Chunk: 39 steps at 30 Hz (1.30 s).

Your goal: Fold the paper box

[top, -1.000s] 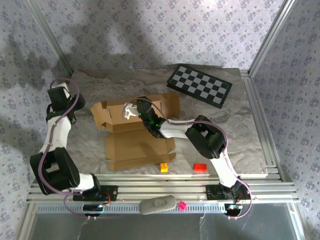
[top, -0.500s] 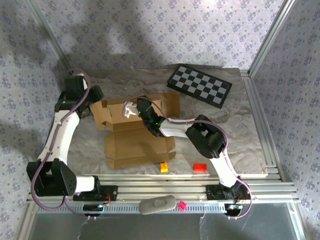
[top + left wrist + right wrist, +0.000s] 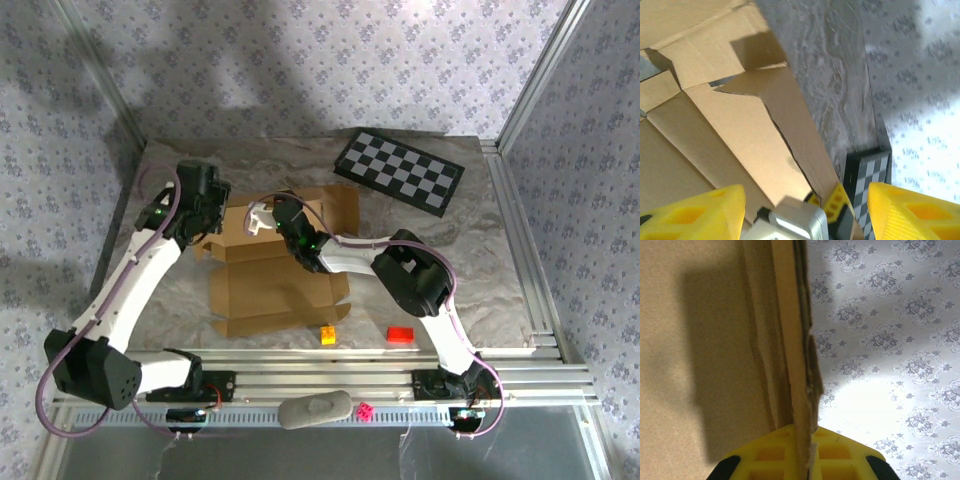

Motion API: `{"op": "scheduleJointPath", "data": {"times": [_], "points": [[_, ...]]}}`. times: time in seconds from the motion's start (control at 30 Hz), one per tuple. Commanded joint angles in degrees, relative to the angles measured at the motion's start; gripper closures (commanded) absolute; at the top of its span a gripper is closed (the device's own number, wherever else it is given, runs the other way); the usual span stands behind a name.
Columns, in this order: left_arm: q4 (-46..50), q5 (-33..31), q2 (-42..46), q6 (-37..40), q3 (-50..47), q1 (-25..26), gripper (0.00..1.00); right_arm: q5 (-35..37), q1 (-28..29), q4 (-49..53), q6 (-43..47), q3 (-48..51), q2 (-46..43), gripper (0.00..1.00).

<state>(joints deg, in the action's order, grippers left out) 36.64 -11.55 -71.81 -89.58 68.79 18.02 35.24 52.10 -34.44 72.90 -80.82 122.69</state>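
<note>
centrally, right gripper (image 3: 807,450) jaws pinch a raised flap of the paper box (image 3: 275,285); left gripper (image 3: 805,197) jaws stand wide nearby.

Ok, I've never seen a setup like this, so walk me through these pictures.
Two robot arms are bolted at the near edge of the table. The wide picture looks down from above and behind them; the other two come from a camera on each wrist. On it lie a partly folded brown paper box, a checkered board, an orange block and a red block. The right tool is shut on a cardboard edge of the box; the left tool hangs open beside its left flaps.
</note>
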Motion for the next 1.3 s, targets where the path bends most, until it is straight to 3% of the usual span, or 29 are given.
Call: {"op": "scheduleJointPath", "data": {"times": [0.0, 0.17, 0.37, 0.8, 0.9, 1.0, 1.13, 1.2, 1.27], "points": [[-7.88, -2.85, -1.23, -10.52, -2.73, -0.13, 0.35, 1.00, -0.06, -0.19, -1.84, -1.21, 0.09, 1.00], [-13.06, -2.60, -4.59, -13.88, -5.26, -0.09, 0.36, 0.90, 0.08, -0.11, -2.02, -1.31, 0.09, 1.00], [-21.36, -1.68, -9.41, -13.94, -6.58, -0.45, 0.44, 0.71, 0.11, -0.05, -2.33, -1.13, -0.01, 1.00], [-28.48, -5.64, -10.03, -14.91, -12.94, 0.96, 0.82, 0.82, 0.29, -0.20, -2.93, -1.29, 0.00, 1.00], [-29.68, -6.92, -9.19, -15.13, -14.93, 1.14, 0.98, 0.89, 0.29, -0.33, -2.94, -1.49, 0.00, 1.00], [-31.09, -8.84, -8.18, -14.13, -16.36, 1.14, 1.00, 1.23, 0.37, -0.47, -3.75, -1.95, -0.16, 1.00], [-35.90, -12.54, -6.51, -12.90, -19.68, 1.75, 1.00, 3.31, 0.93, -0.63, -7.44, -3.18, -1.58, 0.45], [-39.24, -13.89, -6.24, -12.51, -21.31, 1.97, 1.00, 5.56, 1.73, -0.55, -11.84, -3.47, -3.41, 0.34], [-42.96, -15.10, -6.36, -12.19, -22.85, 2.11, 1.00, 7.31, 3.17, 3.26, -18.89, -2.75, -7.05, 0.31]]}}
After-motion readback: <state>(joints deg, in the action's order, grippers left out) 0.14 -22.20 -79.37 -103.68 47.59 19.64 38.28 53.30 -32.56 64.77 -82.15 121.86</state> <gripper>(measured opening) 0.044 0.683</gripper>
